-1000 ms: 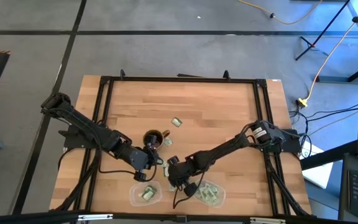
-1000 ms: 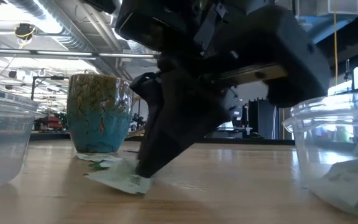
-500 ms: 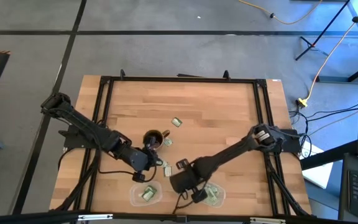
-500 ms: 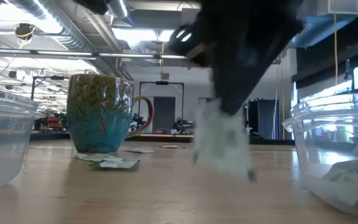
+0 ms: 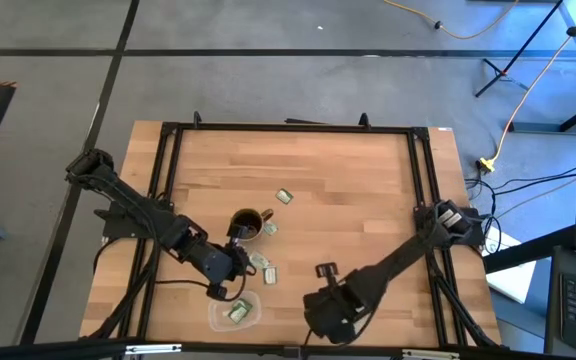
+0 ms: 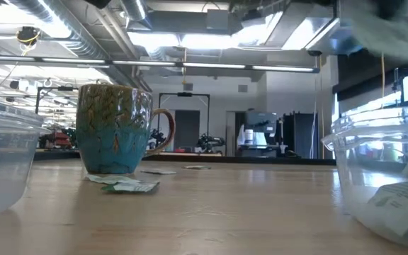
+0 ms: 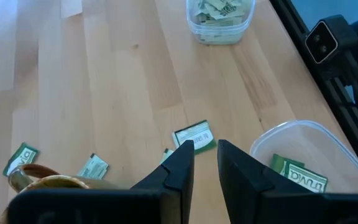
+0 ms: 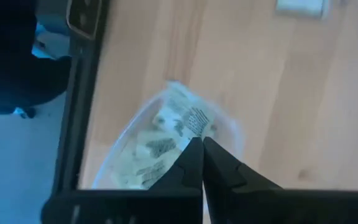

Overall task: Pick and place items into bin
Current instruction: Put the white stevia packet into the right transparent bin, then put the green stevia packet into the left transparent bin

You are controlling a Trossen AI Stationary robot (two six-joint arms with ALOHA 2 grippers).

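Right gripper (image 8: 201,149) is hanging directly above the right clear bin (image 8: 143,134) at the table's near edge, fingers pinched together on a green-and-white packet (image 8: 188,118). It is holding the packet by one edge so the rest dangles clear of the fingers, which should let it drop cleanly into the tub once they part. In the high view the arm is covering that bin completely, so placement over it reads only from the right wrist view. Judgement: this is the release step, not done yet.

Left gripper (image 7: 205,152) is sitting near the left clear bin (image 5: 234,312), between it and the mug (image 5: 247,226). Jaws are slightly apart and nothing is between them. It is pointing at a loose packet on the wood (image 7: 194,135), probably lining up for that one next.

Remaining items: a few packets are lying flat by the mug (image 5: 261,264), one more further toward mid-table (image 5: 284,196). The left bin is holding at least one packet (image 5: 237,312); the right bin is holding a pile (image 7: 218,9). The split looks deliberate, each arm feeding the tub on its own side so the arms aren't crossing.

Risk: the thin packet could cling to a finger on release.
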